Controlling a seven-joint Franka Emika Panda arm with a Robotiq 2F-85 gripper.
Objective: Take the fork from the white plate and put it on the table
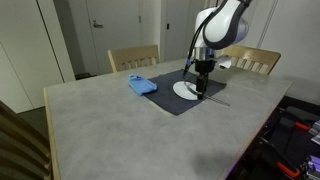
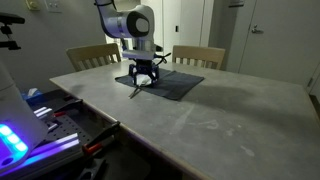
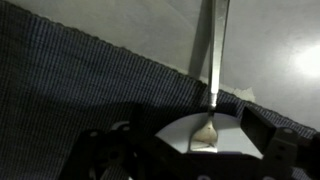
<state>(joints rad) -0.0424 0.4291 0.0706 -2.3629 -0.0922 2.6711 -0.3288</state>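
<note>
A metal fork (image 3: 214,60) lies with its head on the white plate (image 3: 232,137), and its handle reaches out over the dark placemat (image 3: 70,90) onto the table. My gripper (image 3: 200,150) is open just above the plate, with one finger on each side of the fork's head, and I cannot tell if it touches. In an exterior view the gripper (image 1: 203,86) hangs over the plate (image 1: 184,91), and the fork handle (image 1: 218,100) points away from it. In an exterior view the gripper (image 2: 143,78) stands over the fork (image 2: 134,92).
A crumpled blue cloth (image 1: 142,85) lies at the placemat's (image 1: 180,103) corner. Wooden chairs (image 1: 133,58) stand behind the grey table (image 1: 120,135). A lit equipment cart (image 2: 40,130) stands beside the table's edge.
</note>
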